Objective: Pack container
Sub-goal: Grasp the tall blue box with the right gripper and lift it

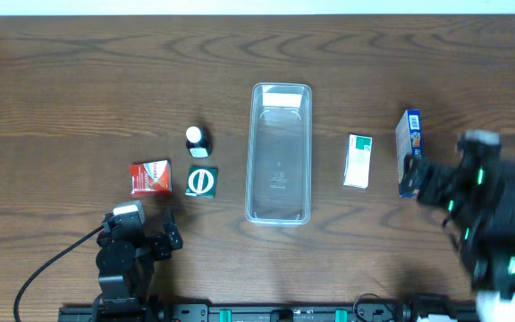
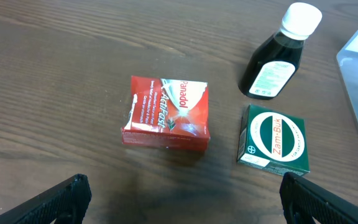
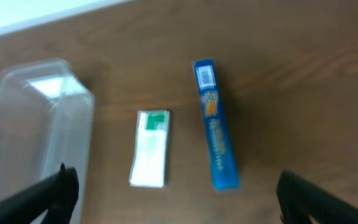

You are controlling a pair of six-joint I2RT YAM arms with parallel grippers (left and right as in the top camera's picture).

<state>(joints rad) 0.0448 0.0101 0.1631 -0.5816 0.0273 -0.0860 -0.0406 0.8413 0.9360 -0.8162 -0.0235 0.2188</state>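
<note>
The container [image 1: 280,170] lies lengthwise at mid-desk [image 1: 79,80], clear and with nothing in it, between the two arms. From the right tool [image 3: 176,183] it sits ahead and off to the left, beyond the left finger. That view cuts off its near end and is blurred. From the left tool [image 2: 185,186] it is far to the right, with only a pale corner showing at the picture's edge.

The right tool is spread wide. Ahead between its fingers lie a white-and-green box [image 3: 150,148] and, just right of it, a long blue box [image 3: 215,124] on its narrow side. The blue box's print is too soft to read. In the overhead view this tool overlaps the blue box's near end, but they do not touch.

The left tool also stands wide, hovering over bare desk. A red Panadol box [image 2: 166,115] lies just ahead, a green Zam-Buk box [image 2: 273,140] ahead to the right, and a dark bottle [image 2: 278,56] with a white cap lies beyond that.
</note>
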